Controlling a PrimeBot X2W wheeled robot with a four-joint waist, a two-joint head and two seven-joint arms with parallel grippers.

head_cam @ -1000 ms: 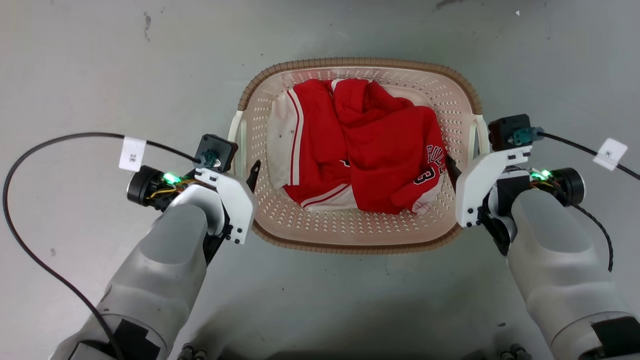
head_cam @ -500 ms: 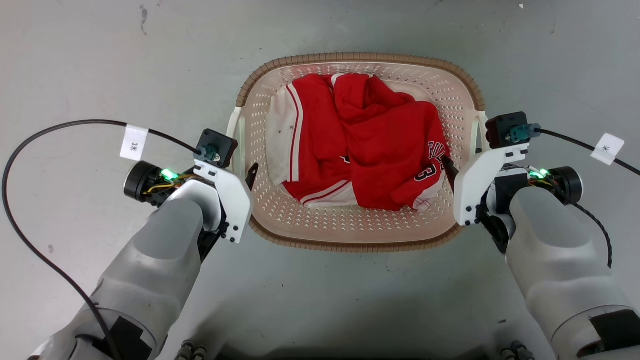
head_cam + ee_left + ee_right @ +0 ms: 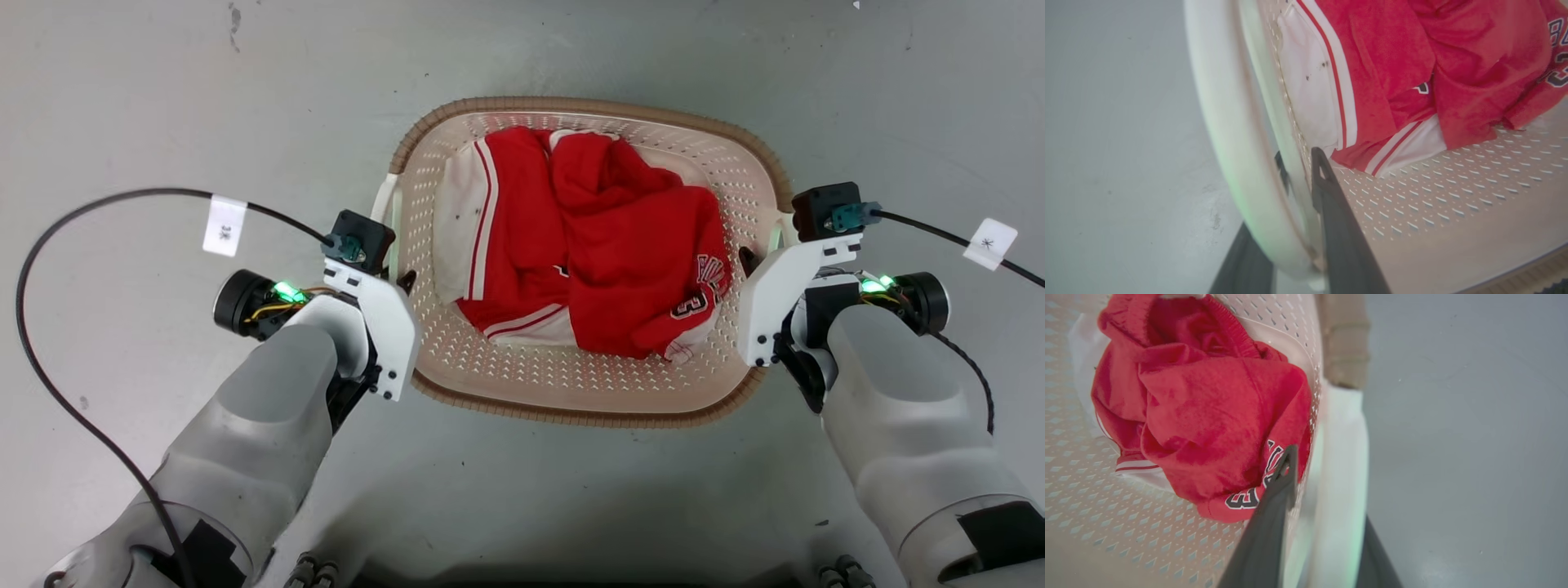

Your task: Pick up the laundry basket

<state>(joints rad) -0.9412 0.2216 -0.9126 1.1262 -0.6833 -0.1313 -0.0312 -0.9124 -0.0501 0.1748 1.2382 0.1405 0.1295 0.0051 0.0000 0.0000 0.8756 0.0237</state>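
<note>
Left gripper (image 3: 402, 282): clamped on the left handle (image 3: 1224, 122) of the laundry basket (image 3: 571, 412), one dark finger inside the perforated wall and one outside.
Right gripper (image 3: 747, 263): clamped on the right handle (image 3: 1341, 457) in the same way, its inner finger just beside the red jersey (image 3: 629, 269).
Floor (image 3: 163, 98): grey, scuffed, all around the basket.
Laundry basket: mid head view, between the two grippers; whether it touches the floor cannot be told.
Red jersey: crumpled inside the basket, its numeral near the right wall.
White garment (image 3: 457, 237): red-striped, beneath the jersey, toward the left wall.
Cable tags (image 3: 224, 225): white, one on each arm's black cable.
</note>
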